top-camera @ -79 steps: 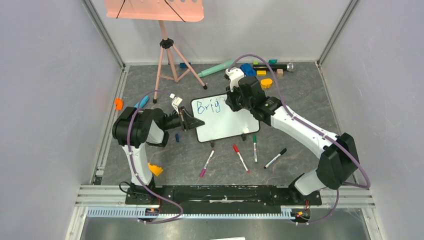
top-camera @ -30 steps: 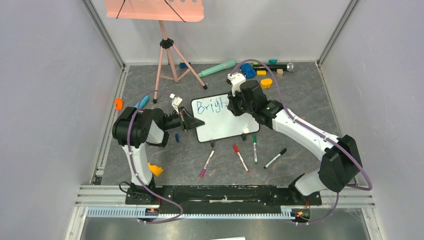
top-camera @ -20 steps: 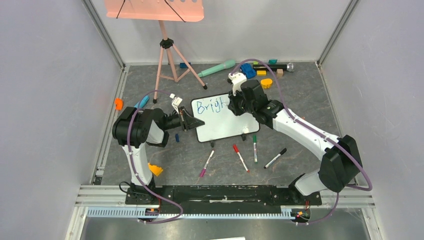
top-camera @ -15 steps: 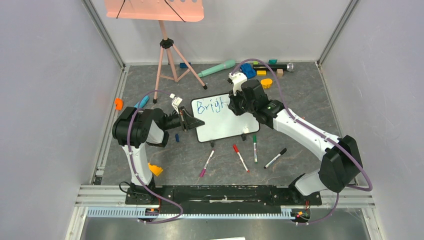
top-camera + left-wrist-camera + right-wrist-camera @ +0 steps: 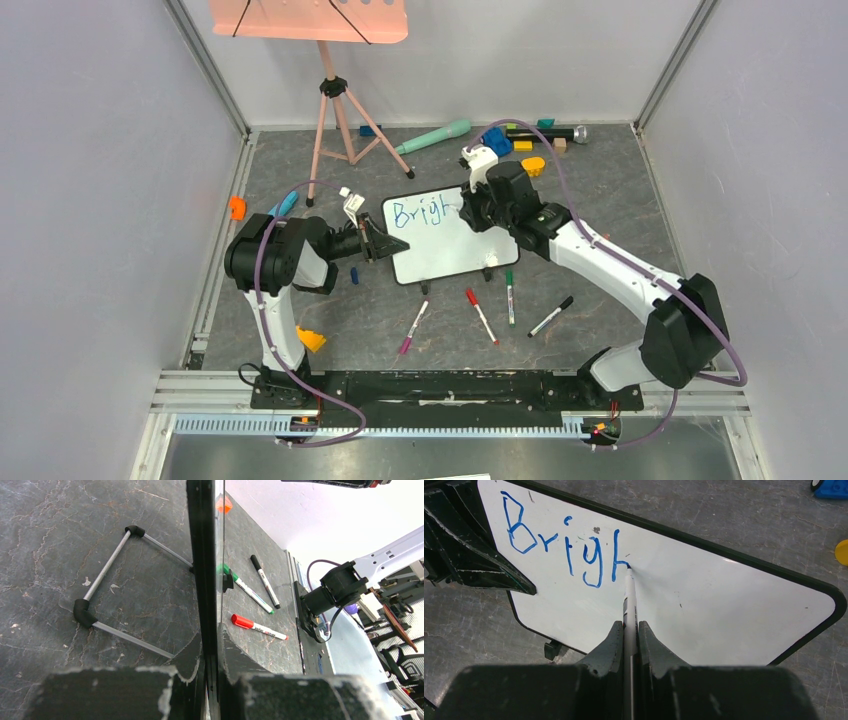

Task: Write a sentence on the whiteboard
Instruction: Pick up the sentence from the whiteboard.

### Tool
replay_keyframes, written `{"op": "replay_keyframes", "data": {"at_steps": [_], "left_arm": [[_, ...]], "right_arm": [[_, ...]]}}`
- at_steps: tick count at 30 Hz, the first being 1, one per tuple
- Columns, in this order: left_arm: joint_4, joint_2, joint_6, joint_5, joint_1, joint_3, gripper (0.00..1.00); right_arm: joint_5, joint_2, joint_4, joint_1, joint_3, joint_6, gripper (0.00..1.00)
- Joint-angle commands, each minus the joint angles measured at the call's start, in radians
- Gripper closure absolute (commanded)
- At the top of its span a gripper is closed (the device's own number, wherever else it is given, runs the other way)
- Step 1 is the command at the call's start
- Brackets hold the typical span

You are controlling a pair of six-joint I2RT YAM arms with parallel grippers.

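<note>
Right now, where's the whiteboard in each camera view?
Top external: whiteboard mid-picture, just above centre.
Left wrist: whiteboard seen edge-on, running up mid-picture.
Right wrist: whiteboard fills most of the picture.
Shared landmark: the left fingers clamping its edge.

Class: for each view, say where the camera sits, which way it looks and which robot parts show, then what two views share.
Top external: high behind the bases, looking down on the black-framed white whiteboard; both arms show.
Left wrist: along the left gripper, edge-on to the board it clamps.
Right wrist: down the right gripper and its white marker at the blue writing.
Shared: right wrist and top views both show the left gripper.
</note>
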Motion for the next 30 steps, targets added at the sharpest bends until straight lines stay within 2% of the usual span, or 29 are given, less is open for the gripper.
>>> {"op": "replay_keyframes", "data": {"at_steps": [1, 16, 24, 30], "left_arm": [[0.035, 0.032, 0.158, -0.029, 0.004, -0.013, 0.98], [0.036, 0.032, 0.155, -0.029, 0.004, -0.014, 0.98], [0.036, 0.034, 0.155, -0.029, 0.006, -0.012, 0.98], [0.036, 0.034, 0.154, -0.031, 0.006, -0.013, 0.98]], "right_arm": [[0.046, -0.018, 0.008, -0.019, -0.042, -0.004, 1.00], [0.033, -0.049, 0.013, -0.021, -0.073, 0.012, 1.00], [-0.064, -0.124, 0.062, -0.021, -0.084, -0.024, 1.00], [-0.026, -0.100, 0.048, -0.027, -0.043, -0.030, 1.00]]}}
